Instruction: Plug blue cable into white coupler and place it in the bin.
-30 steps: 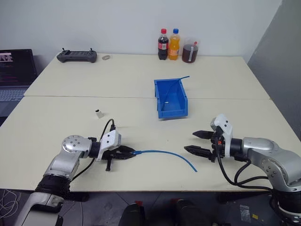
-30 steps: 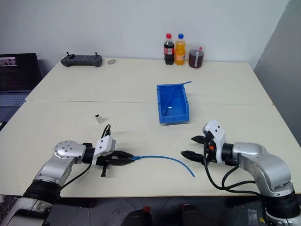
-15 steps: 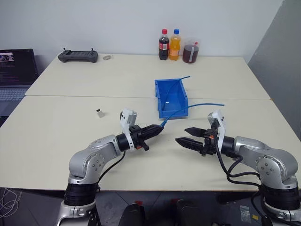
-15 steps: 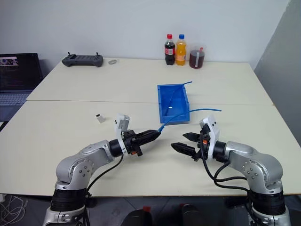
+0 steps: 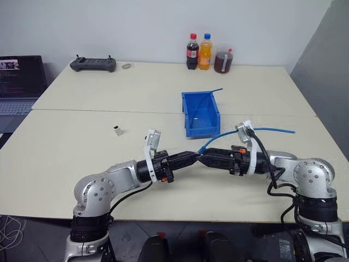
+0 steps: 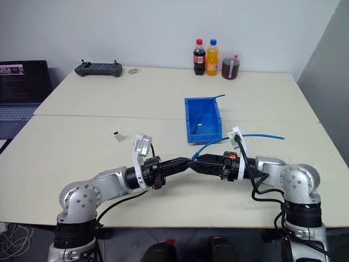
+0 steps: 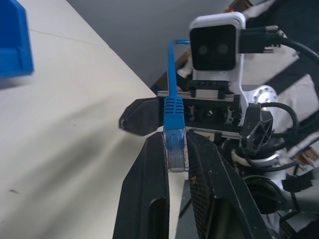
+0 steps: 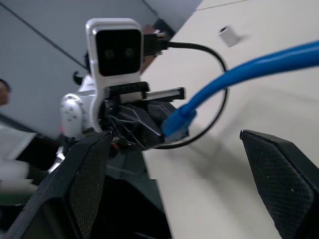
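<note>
Your left gripper (image 7: 175, 149) pinches the blue cable (image 5: 262, 130) by its clear plug, plain in the left wrist view; the head views blur that grip. Your right gripper (image 8: 169, 149) gapes wide, holding nothing. Since a second ago both arms have lifted and met (cable off the table). The white coupler (image 5: 116, 130) sits left of the bin (image 5: 200, 113). No writing is legible.

Paired head views down over the table (image 5: 82, 142); wrist views close, level, facing each other.
</note>
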Controlling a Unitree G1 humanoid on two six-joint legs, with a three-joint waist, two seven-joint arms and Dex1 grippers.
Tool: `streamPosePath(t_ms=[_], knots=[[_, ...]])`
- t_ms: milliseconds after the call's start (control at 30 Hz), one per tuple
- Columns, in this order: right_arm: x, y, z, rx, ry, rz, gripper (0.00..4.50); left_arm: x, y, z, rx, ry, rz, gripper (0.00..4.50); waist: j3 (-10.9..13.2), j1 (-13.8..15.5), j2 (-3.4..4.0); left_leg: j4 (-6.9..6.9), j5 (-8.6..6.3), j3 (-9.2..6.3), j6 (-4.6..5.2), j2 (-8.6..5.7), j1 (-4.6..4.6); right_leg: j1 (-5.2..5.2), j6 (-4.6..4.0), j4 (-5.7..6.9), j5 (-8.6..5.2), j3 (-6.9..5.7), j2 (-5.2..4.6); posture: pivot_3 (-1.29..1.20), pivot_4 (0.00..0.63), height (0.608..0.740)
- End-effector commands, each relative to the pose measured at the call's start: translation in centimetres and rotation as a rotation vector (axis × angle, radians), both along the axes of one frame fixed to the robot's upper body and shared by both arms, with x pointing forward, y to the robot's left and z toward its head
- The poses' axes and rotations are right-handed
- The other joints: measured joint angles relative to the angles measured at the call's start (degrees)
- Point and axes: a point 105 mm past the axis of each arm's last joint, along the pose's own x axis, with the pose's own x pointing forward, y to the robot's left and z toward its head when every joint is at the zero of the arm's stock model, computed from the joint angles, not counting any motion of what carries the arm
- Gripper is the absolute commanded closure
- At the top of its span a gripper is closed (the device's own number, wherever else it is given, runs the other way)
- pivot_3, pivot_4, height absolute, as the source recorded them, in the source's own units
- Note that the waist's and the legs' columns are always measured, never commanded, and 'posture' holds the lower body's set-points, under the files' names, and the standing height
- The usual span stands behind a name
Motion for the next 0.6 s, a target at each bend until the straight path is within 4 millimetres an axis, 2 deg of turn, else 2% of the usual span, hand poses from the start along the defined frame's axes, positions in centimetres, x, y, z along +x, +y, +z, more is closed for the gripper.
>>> streamPosePath(t_ms=[33,133,267,367,400,433,600], knots=[[-0.8,0.0,1.8,0.048,-0.025,0.068,0.14,-0.6,-0.2,0.8,-0.018,-0.027,-0.015,4.26,0.0,0.0,0.0,0.0,0.0,0.0,0.0,-0.01,0.0,0.0,0.0,0.0,0.0,0.0,-0.01,0.0,0.15,0.74],[-0.2,0.1,1.9,0.053,-0.014,0.057,0.14,-0.7,-0.2,0.5,-0.016,-0.019,-0.008,4.26,0.0,0.0,0.0,0.0,0.0,-0.01,0.0,-0.02,0.01,0.01,0.01,-0.01,0.0,0.0,-0.01,0.0,0.15,0.74],[0.5,-0.2,2.3,0.068,-0.008,0.043,0.72,-0.9,-0.2,0.6,0.0,-0.036,-0.017,4.26,0.0,0.0,0.0,-0.01,0.0,-0.01,0.0,-0.03,0.0,0.0,0.01,0.0,-0.01,0.0,-0.01,0.0,0.15,0.74],[0.7,-0.3,2.4,0.063,-0.006,0.05,1.63,-0.7,-0.1,0.8,0.004,-0.046,-0.015,4.26,0.0,0.0,0.0,-0.02,0.0,-0.02,0.0,-0.03,0.0,0.0,0.01,-0.02,-0.01,0.0,-0.01,0.0,0.15,0.74],[0.7,-0.3,2.4,0.061,-0.007,0.054,1.74,-0.5,0.0,0.9,0.004,-0.047,-0.014,4.26,0.0,0.01,0.0,-0.02,0.0,-0.01,0.0,-0.03,-0.01,0.0,0.02,-0.02,-0.01,0.0,-0.01,0.0,0.15,0.74],[0.6,-0.3,2.4,0.058,-0.009,0.061,2.1,-0.4,0.0,0.9,0.004,-0.048,-0.014,4.26,0.0,0.01,0.0,-0.02,0.0,-0.01,0.0,-0.05,-0.02,0.0,0.02,-0.04,-0.01,0.0,-0.01,0.0,0.15,0.74],[0.1,-0.1,2.3,0.048,-0.015,0.095,3.24,-0.3,0.0,1.2,-0.001,-0.05,-0.021,4.26,0.0,0.0,0.0,-0.03,0.0,-0.03,0.0,-0.15,-0.02,0.0,0.07,-0.03,-0.04,0.01,-0.08,0.0,0.15,0.74]])
